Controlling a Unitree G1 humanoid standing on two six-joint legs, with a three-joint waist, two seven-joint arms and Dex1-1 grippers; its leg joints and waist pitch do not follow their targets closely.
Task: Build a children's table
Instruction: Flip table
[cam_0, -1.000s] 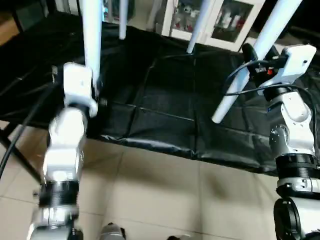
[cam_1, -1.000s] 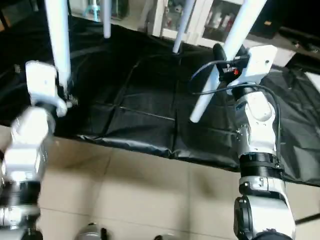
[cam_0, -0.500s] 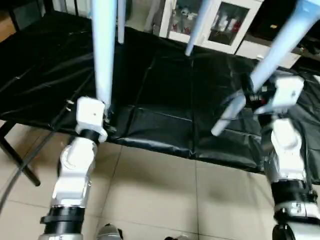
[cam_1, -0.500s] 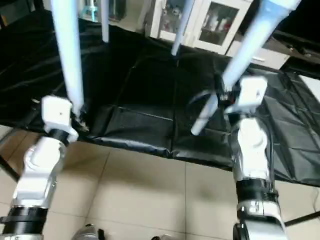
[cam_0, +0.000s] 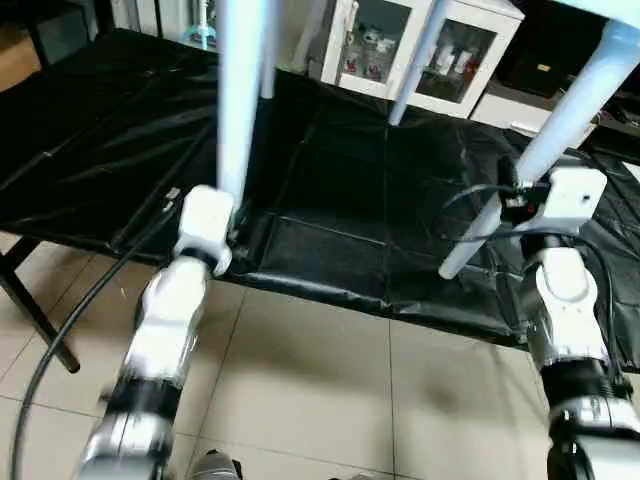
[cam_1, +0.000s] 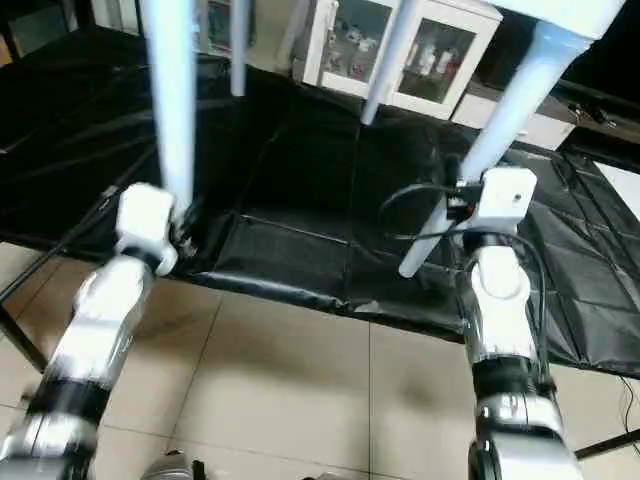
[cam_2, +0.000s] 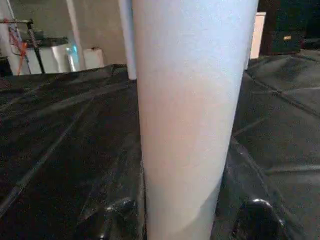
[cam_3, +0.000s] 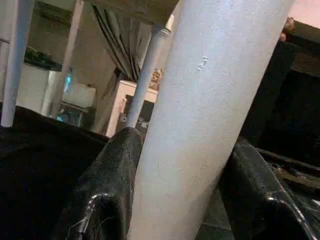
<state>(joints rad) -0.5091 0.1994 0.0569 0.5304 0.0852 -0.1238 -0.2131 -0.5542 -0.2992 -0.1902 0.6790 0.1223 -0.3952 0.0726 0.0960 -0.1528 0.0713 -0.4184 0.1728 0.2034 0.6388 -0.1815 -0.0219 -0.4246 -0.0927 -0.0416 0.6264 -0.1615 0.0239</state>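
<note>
I see the white plastic children's table upright over the black sheet-covered bench; my left gripper grasps 1 tapered white tube leg, my right gripper grasps another. The glass-doored white cabinet behind holds small items.

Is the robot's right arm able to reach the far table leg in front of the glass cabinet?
Probably not right now. The right gripper is shut on the near right leg, so it is busy, and the far leg stands well beyond it across the black sheet.
</note>
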